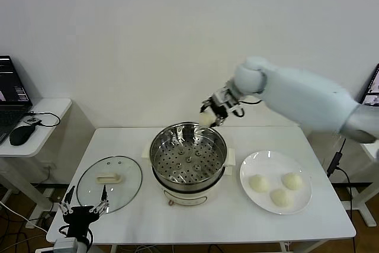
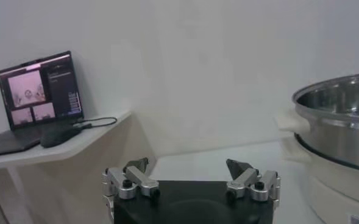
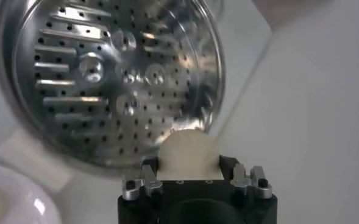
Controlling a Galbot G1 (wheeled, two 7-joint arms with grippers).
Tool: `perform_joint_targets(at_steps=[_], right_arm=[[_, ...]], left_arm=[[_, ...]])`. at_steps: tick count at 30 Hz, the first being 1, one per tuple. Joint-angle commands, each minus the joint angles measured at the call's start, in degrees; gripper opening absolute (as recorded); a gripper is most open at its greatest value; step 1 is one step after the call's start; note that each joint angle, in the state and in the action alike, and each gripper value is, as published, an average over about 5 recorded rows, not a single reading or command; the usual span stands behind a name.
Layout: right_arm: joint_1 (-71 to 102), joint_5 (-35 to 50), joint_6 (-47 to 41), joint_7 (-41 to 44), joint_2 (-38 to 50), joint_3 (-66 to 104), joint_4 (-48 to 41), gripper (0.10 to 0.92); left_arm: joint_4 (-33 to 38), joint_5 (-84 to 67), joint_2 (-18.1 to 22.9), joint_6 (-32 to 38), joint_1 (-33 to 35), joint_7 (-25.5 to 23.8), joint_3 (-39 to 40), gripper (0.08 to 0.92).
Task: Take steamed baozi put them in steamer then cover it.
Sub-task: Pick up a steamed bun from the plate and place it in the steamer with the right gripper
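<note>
My right gripper (image 1: 208,115) is shut on a cream-white baozi (image 1: 205,119) and holds it in the air above the far rim of the steamer (image 1: 188,157). In the right wrist view the baozi (image 3: 189,153) sits between the jaws above the empty perforated tray (image 3: 106,79). Three more baozi (image 1: 279,185) lie on the white plate (image 1: 256,165) to the steamer's right. The glass cover (image 1: 109,182) with its cream handle lies flat on the table left of the steamer. My left gripper (image 1: 83,203) is open and empty at the table's front left edge.
A side table at the left holds a laptop (image 1: 10,99) and a mouse (image 1: 19,135), also in the left wrist view (image 2: 36,91). The steamer's side (image 2: 344,140) shows there too. A monitor edge (image 1: 373,90) is at the far right.
</note>
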State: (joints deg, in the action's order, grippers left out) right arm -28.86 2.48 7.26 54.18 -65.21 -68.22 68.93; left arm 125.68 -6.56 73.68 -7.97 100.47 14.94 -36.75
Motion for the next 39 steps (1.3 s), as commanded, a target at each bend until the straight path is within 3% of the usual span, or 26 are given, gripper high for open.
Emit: perform_joint_targets(at_steps=[1, 12, 21, 26, 29, 33, 39], right_arm=[[0.3, -4.1, 5.9, -1.5, -5.7, -3.8, -1.0, 0.628], [4.6, -16.9, 14.3, -5.7, -7.5, -3.6, -5.3, 0.636], [6.0, -19.9, 16.7, -7.4, -9.2, -3.1, -8.9, 0.64], [6.2, -19.2, 17.0, -7.4, -9.6, -3.3, -9.2, 0.74], [5.4, -17.0, 16.5, -6.9, -9.0, -3.3, -8.2, 0.801], [1.7, -9.7, 11.4, -4.6, -6.2, -3.5, -4.3, 0.821], [-6.6, 5.6, -8.4, 0.7, 3.6, -4.7, 6.9, 0.823]], left_arm=[[0.0, 0.0, 0.0, 0.0, -0.1, 0.0, -0.3, 0.823], [-0.2, 0.0, 0.3, 0.0, -0.2, 0.0, -0.2, 0.823], [0.1, -0.2, 0.4, 0.0, -0.2, 0.0, -0.5, 0.823], [0.5, -0.3, 0.4, 0.0, -0.2, 0.1, -0.7, 0.823], [0.6, -0.3, 0.3, -0.1, -0.1, 0.1, -0.9, 0.823], [1.0, -0.6, 0.0, -0.2, 0.1, 0.1, -1.3, 0.823], [1.3, -1.1, -0.5, -0.4, 0.0, 0.0, -1.6, 0.823]])
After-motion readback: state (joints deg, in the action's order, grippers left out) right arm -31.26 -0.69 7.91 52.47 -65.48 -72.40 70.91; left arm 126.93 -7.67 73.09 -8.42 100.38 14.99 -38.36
